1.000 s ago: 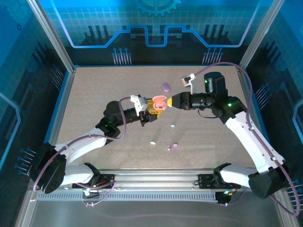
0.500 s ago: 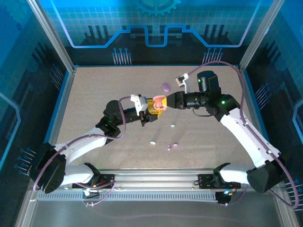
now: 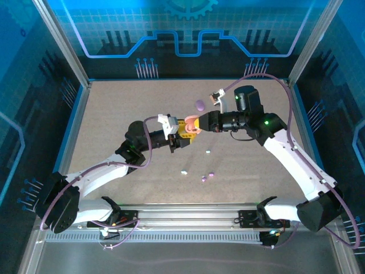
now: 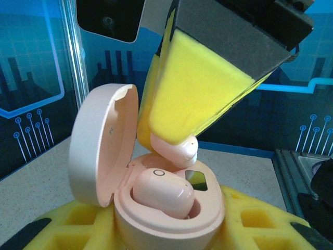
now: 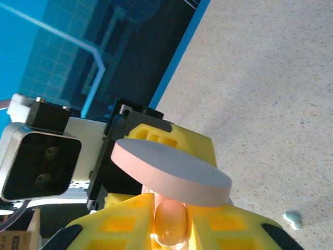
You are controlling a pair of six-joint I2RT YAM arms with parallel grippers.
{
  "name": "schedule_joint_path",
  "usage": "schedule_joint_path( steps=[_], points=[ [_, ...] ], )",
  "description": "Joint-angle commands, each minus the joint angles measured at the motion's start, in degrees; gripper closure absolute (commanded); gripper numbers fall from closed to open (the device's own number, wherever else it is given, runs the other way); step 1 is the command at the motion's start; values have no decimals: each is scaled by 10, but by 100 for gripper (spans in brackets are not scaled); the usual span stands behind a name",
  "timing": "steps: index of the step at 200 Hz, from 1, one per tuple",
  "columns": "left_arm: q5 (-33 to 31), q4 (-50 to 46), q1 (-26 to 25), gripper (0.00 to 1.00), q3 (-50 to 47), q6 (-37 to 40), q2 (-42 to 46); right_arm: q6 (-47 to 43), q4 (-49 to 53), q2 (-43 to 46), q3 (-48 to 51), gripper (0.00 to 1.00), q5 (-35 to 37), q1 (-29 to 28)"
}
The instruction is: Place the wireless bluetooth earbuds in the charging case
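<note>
While nipping a pink earbud [image 4: 176, 151] at the very tips of the yellow pads [image 4: 197, 88] of the right gripper [image 4: 171, 141], nearly closed with just that small body between, holds it at the mouth of the vacant socket in the pink charging case [image 4: 166, 221], touching the rim or just clear of it; cannot tell which. Beside that socket, a second pink earbud [image 4: 161, 191] seated, glossy back up. Under both, the left gripper [image 3: 185, 130], narrowed onto the case's lower body from either side, with the lid [image 4: 101, 146] open and standing upright. Looks hard, smooth and rounded, so likely very light and slippery: apt to pop out of a tip pinch, or to tilt if pushed off-axis. Best taken across the fat middle, leaving the lower end free to drop into the socket, then eased down rather than pressed. Same for the case: probably a light, rigid shell, best braced low on its sides, clear of hinge and sockets. Further out, all of this over the middle of the table [image 3: 114, 114]. Toward the near edge, right of centre, two mint earbuds [image 3: 208, 152] and two purple earbuds [image 3: 211, 173] lying loose, well apart from the grippers. Toward the far edge, a purple case [image 3: 199, 105], resting alone.
</note>
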State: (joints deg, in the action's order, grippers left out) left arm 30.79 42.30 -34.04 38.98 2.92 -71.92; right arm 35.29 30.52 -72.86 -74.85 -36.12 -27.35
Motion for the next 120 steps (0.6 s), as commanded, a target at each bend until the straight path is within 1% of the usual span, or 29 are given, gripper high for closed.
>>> schedule_joint_path(
  steps=[1, 84, 120],
  points=[
    [20, 22, -5, 72, 18, -3, 5, -28, 38, -9, -23, 75, 41, -8],
    [23, 35, -5, 71, 19, -13, 0, -41, 55, -23, -34, 73, 69, -24],
    [20, 34, -5, 72, 18, -11, 3, -41, 64, -16, -40, 70, 84, -24]
  ],
)
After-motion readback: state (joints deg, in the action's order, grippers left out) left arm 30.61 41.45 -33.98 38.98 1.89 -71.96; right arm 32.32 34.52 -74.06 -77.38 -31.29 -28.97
